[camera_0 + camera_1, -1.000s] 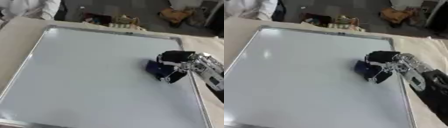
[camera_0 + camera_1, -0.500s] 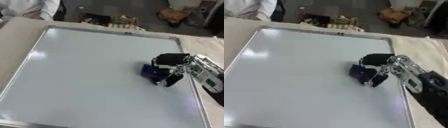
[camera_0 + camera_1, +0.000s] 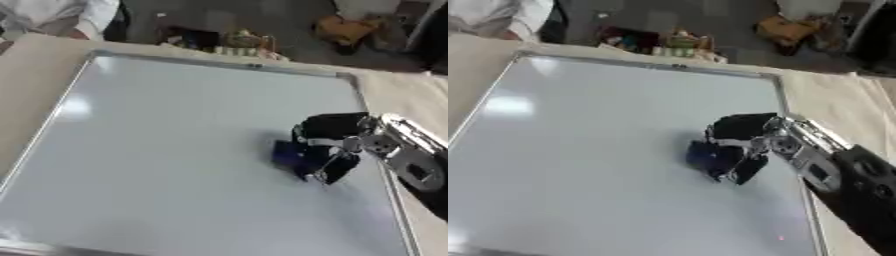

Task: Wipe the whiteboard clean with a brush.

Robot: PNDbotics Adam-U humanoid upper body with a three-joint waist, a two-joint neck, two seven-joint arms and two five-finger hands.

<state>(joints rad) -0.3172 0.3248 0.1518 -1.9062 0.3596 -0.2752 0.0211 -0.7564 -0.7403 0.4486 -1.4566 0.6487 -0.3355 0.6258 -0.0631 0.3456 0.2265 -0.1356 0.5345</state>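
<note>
A large whiteboard [image 3: 157, 150] with a silver frame lies flat on the table and fills most of both views; its surface looks blank. A dark blue brush [image 3: 292, 155] rests flat on the board, right of centre. My right hand [image 3: 328, 135] comes in from the right edge and has its black fingers curled round the brush, pressing it on the board. My left hand shows in neither view.
Beige table cloth [image 3: 411, 105] borders the board on the right and left. Beyond the far edge is a floor with bags and clutter [image 3: 227, 40]. A person in white [image 3: 52, 15] stands at the far left corner.
My right hand has slid the brush leftward and toward the near edge across the board, from close to the right frame to nearer the middle.
</note>
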